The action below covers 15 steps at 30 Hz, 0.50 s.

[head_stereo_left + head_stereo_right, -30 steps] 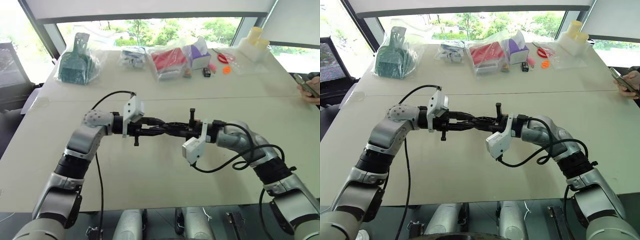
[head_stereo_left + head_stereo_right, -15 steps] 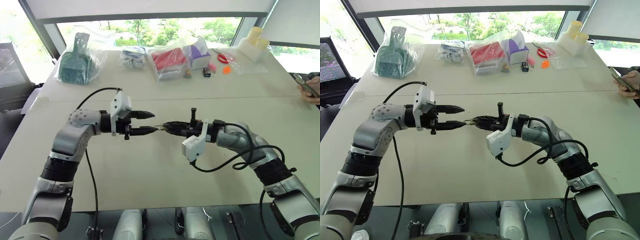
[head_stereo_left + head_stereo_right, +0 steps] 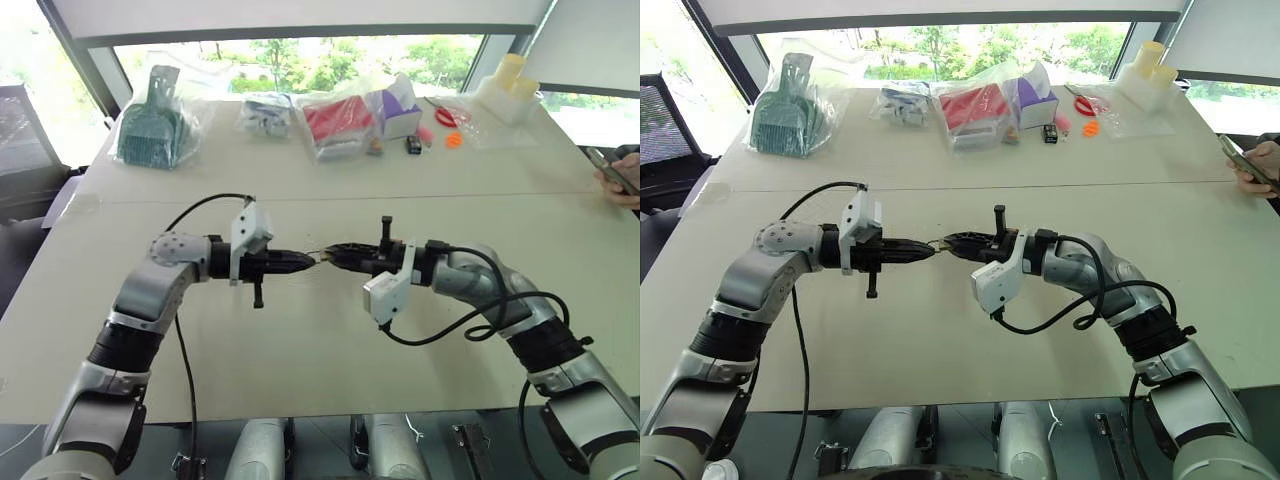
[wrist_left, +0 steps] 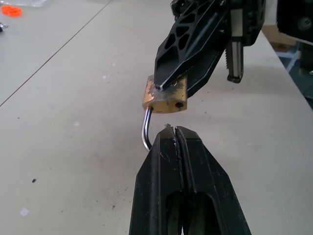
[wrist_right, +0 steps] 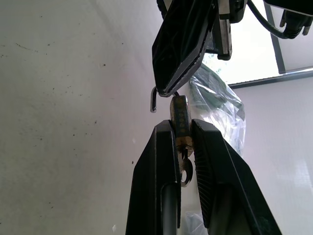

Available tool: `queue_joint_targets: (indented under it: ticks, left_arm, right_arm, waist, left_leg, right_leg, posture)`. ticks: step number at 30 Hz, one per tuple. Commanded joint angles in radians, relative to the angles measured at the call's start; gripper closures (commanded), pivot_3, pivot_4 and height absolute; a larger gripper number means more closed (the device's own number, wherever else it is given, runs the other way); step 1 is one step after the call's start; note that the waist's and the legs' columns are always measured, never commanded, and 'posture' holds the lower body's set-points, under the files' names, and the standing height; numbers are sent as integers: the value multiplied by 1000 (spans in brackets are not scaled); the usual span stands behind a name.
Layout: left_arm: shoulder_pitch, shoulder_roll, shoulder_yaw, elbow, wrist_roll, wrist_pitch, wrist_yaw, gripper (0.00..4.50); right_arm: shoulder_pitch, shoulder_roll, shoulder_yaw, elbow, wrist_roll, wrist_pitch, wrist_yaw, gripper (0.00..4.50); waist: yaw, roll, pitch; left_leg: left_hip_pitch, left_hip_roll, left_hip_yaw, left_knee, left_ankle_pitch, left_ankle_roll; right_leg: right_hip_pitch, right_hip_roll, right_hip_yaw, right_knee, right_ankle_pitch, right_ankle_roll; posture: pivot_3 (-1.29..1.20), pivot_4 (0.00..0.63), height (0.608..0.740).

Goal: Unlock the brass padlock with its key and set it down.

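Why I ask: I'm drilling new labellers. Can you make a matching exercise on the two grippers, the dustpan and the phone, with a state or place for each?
Things:
1. left gripper
2. right gripper
3. dustpan
4. phone

States or places:
a. in a person's hand, at the table's right edge
b. shut on the padlock, on its brass body
c. bagged, far left of the table
d. shut beside the thin shackle

Pairs: 1-d, 2-b, 3-c, 4-a

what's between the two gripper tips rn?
The brass padlock: right gripper clamps its body, left gripper is shut beside its silvery shackle. Clearest in the left wrist view.
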<state>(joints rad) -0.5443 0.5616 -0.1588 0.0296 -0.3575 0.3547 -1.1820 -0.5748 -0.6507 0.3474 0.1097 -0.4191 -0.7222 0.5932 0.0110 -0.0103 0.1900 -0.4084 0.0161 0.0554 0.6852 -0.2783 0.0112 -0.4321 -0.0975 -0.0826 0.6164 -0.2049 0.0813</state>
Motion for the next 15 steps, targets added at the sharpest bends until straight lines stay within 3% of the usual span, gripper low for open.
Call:
queue_joint_targets:
  ticks: [1, 7, 15]
  left_arm:
    - [-21, -14, -2, 36, 37, -63, 18, 4481]
    - [-47, -52, 24, 88, 45, -103, 58, 4481]
    - [11, -6, 52, 38, 38, -73, 57, 4481]
  right_arm:
    - [1, -4, -28, -53, 14, 5, -5, 4500]
    - [9, -5, -27, -68, 16, 16, -4, 4500]
    - [37, -3, -15, -48, -13, 44, -2, 4500]
  waist:
    - [0, 0, 0]
    - [1, 0, 0]
    - [0, 0, 0]
  left_leg:
    - [0, 0, 0, 0, 0, 0]
    - [0, 0, 0, 0, 0, 0]
    - [0, 0, 0, 0, 0, 0]
  right_leg:
    - [0, 0, 0, 0, 0, 0]
    - [0, 0, 0, 0, 0, 0]
    - [0, 0, 0, 0, 0, 0]
  posture:
    - [0, 150, 740]
    - [0, 150, 740]
    - [0, 150, 740]
